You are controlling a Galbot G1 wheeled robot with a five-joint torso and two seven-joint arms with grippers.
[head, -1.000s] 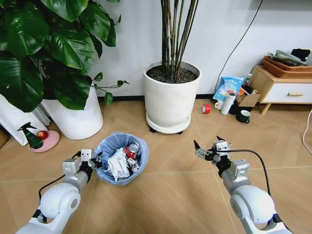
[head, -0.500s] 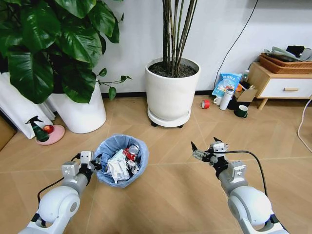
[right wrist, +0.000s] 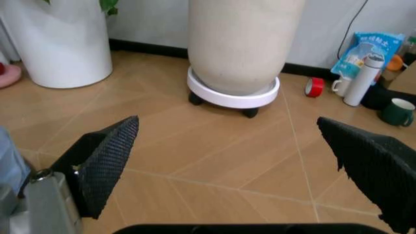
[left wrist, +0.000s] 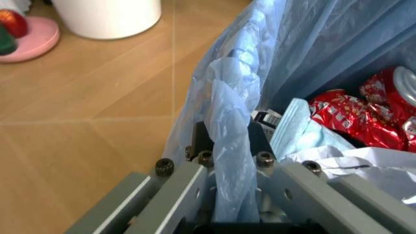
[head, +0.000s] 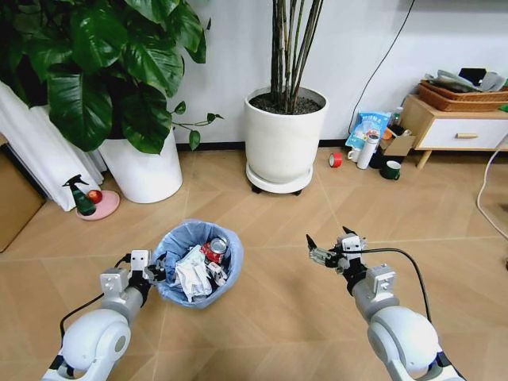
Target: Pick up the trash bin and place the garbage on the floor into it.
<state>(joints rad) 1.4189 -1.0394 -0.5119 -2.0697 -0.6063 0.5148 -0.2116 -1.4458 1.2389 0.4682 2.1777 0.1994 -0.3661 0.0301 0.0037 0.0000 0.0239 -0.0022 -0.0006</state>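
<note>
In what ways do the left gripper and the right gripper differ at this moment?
The left gripper is shut on the trash bin, pinching its bag-covered rim; the right gripper is open and holds nothing. The left gripper sits at the bin's edge; the right gripper hangs over bare floor. Both are held low in front of the robot.

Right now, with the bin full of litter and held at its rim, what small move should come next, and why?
Probably set the trash bin down. The left gripper is shut on its bag-lined rim, the crushed red can and crumpled paper already lie inside, and the floor around it shows no litter. The right gripper hangs open, holding nothing.
</note>
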